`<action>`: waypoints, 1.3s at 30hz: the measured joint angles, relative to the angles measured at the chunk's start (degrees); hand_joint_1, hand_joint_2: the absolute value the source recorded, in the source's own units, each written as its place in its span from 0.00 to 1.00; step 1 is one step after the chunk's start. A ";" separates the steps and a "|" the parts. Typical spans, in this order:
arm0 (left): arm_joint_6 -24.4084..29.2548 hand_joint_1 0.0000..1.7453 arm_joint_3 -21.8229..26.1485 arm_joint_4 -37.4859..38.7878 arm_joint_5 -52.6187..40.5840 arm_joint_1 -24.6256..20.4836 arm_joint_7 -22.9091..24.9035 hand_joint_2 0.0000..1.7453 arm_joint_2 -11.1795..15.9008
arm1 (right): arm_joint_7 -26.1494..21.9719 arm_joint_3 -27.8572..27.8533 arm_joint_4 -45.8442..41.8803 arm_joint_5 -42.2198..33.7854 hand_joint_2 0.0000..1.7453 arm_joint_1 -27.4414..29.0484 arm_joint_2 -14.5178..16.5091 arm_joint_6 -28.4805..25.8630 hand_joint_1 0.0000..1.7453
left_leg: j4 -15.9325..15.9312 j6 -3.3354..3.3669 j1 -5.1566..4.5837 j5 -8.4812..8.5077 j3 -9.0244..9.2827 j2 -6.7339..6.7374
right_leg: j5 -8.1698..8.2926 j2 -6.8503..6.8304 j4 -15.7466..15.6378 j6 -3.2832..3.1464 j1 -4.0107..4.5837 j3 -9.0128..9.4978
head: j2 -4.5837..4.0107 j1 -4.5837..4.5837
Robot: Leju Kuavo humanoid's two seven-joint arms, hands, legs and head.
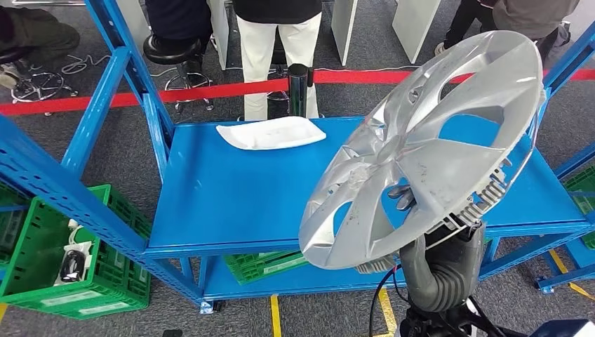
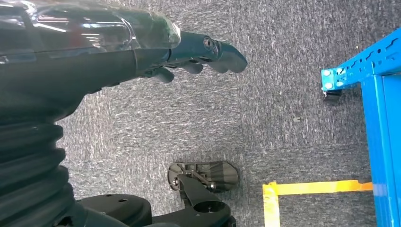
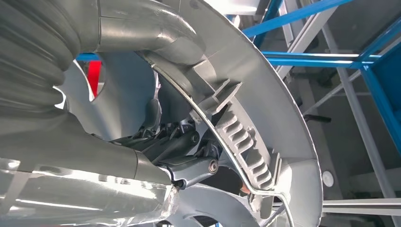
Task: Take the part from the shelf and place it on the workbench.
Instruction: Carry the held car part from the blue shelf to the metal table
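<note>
My right hand (image 1: 421, 232) grips the tilted hubcap (image 1: 428, 140) through a spoke opening, but I reckon it may slip onto the blue shelf (image 1: 231, 189); my left hand (image 2: 198, 56) hangs loosely curled, holding nothing.

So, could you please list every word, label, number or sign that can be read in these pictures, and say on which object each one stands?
No text can be read in any view.
Green crate: pale labels on its front wall, too small and blurred to read.
Hubcap, held up by the right hand: no lettering or logo can be made out.
White tray on the blue workbench: plain.
</note>
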 joint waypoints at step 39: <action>-0.14 0.00 0.00 -0.40 -0.38 -0.09 0.34 1.00 -0.09 | -0.67 0.21 0.30 -0.59 1.00 -0.04 -0.04 0.55 1.00 | -1.57 -1.42 -0.81 5.40 -3.69 0.05 | 4.81 0.08 -18.12 -3.13 1.39 10.77 | 0.00 -0.04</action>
